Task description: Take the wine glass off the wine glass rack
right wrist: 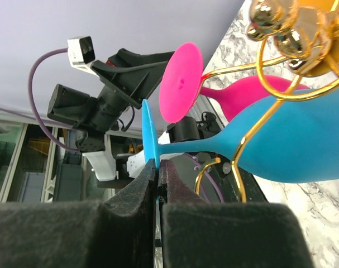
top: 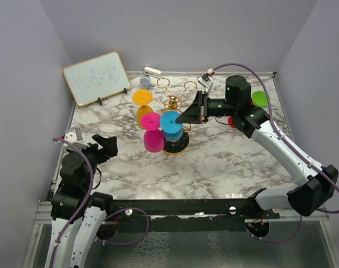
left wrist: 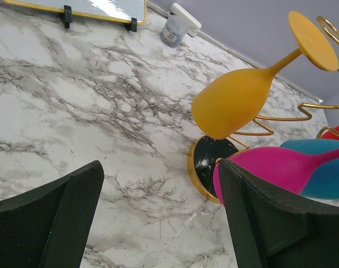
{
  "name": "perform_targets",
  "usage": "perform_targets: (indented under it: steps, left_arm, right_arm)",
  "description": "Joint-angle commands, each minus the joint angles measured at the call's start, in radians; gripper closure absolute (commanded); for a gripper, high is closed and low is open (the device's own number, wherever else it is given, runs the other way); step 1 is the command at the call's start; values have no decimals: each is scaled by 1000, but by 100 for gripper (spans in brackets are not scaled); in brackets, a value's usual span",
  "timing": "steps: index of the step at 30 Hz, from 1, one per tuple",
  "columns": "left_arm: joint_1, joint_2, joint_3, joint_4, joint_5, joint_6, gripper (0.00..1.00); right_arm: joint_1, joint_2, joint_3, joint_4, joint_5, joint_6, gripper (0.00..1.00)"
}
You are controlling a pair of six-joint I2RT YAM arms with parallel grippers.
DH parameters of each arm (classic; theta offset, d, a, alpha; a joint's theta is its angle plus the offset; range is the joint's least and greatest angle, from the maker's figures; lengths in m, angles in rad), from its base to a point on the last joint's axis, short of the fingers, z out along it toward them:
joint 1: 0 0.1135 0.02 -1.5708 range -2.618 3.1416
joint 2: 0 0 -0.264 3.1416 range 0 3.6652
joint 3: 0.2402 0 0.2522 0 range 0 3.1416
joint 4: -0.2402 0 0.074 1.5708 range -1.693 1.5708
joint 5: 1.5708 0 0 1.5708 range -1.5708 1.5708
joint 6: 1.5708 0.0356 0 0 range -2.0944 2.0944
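Grey-veined white marble table (top: 230, 162) under everything; near its middle, the gold wire wine glass rack (top: 173, 104), planted on a round black gold-rimmed base (left wrist: 208, 159). Hung from three of its looped arms, feet up and bowls down: an opaque orange wine glass (left wrist: 230, 103), an opaque pink wine glass (left wrist: 270, 167) and an opaque blue wine glass (right wrist: 292, 139), the blue one on the near side of the post, just beside the pink, stem caught in the gold wire. Right gripper (right wrist: 158, 164) reaching in from the right, closed flat and apparently pinching the lower rim of the blue glass's thin disc foot (right wrist: 149, 131) between black pads (right wrist: 130, 195); depth of that bite not clear from the wrist view. Left gripper (left wrist: 161, 173) spread wide, holding nothing, high over the marble, short of the rack and apart from it in the top view. Step in hand, by the look of it: drawing the blue glass off its arm. To do that well: hold the pinch firm on so thin an edge; follow the wire arm outward, away from the central post, instead of forcing the stem against the wire; steer the swinging bowl clear of the pink neighbour; go slowly, for fear of snagging and tipping a light stand; leave the left arm parked, or bring it in only to steady the base.
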Motion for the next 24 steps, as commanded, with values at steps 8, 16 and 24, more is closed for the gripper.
perform_targets:
  steps: [8, 16, 24]
  left_arm:
    - [-5, -13, 1, 24, -17, -6, 14]
    - [-5, -5, 1, 29, -7, -2, 14]
    - [-6, 39, 49, 48, 103, -39, 14]
  right_arm:
    - [31, -79, 19, -129, 3, -92, 99]
    - [31, -227, -61, -249, 27, -183, 99]
    - [31, -373, 4, -601, 212, -508, 99]
